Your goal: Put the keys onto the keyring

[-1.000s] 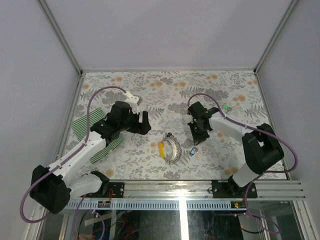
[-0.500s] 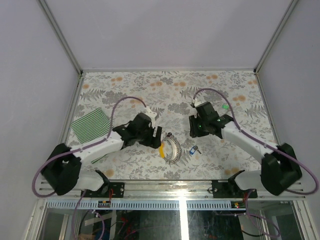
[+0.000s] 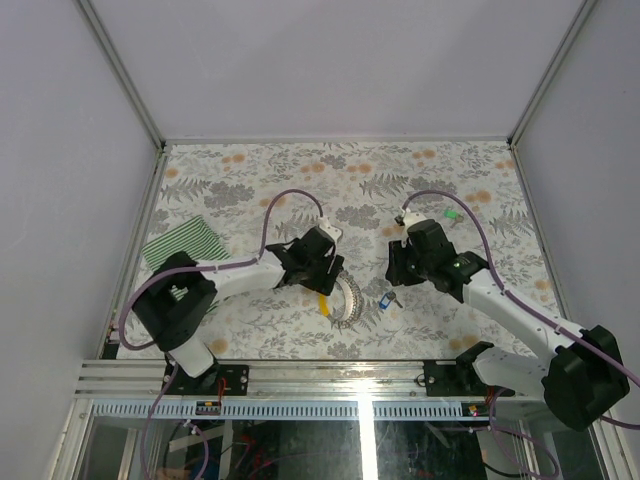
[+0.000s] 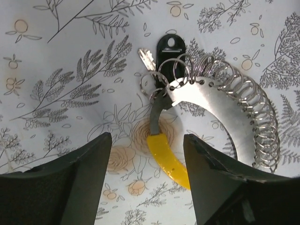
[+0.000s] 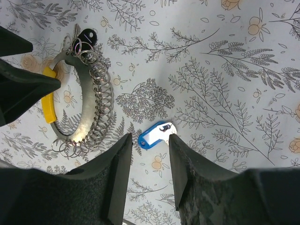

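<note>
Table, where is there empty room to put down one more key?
The far strip of the table, by the back edge, is bare. So is the near strip between the keyring and the front rail. The middle is crowded: keyring, blue key and both open jaws hang there. The striped cloth lies at the left edge; the green key sits far right.

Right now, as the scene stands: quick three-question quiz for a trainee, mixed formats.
1. True or false: the blue key is already threaded on the keyring.
2. Which item lies between the fingers of the left hand in its wrist view? A) the yellow tag B) a red strap C) a green key
3. Fill in: the right hand hangs over the blue key with its fingers ____ (open or shut).
Key: 1 false; 2 A; 3 open.
</note>
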You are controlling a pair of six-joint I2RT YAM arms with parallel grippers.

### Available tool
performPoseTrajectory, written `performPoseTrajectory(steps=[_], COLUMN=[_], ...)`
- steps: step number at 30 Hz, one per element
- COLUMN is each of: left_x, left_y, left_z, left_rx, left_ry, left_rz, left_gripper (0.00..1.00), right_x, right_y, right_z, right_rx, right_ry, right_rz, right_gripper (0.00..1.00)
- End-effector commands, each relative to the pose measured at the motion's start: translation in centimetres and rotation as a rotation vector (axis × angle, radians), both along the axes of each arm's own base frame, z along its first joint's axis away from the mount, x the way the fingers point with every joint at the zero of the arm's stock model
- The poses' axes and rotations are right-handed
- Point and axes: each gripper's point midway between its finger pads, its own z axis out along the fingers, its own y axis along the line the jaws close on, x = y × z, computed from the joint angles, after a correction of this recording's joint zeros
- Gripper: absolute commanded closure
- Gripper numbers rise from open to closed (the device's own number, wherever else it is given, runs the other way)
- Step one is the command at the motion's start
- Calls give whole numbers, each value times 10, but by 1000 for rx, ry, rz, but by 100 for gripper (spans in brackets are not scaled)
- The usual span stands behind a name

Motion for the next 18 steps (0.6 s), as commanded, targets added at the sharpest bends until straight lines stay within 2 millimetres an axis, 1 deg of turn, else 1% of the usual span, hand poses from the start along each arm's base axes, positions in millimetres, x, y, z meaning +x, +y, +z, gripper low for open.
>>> performPoseTrajectory(steps=[1,5,10,18], left_x=[21,20,19,12], left_y=[-18,-21,-20,-22], left_z=[6,0,-7,-19], left_rx=[-1,31,64,86], left_ry=[-88,-93,-93,-85], left_rz=[2,-11,-8,-12], left_gripper=[38,41,46,63], right_x=[4,4,2,3], right_y=[3,2,2,2], right_z=[15,14,12,14], right_rx=[36,36,36,40], right_ry=[-61,-61,-59,-68], right_rz=[-10,-11,-9,-10], right_gripper=[56,57,57,58])
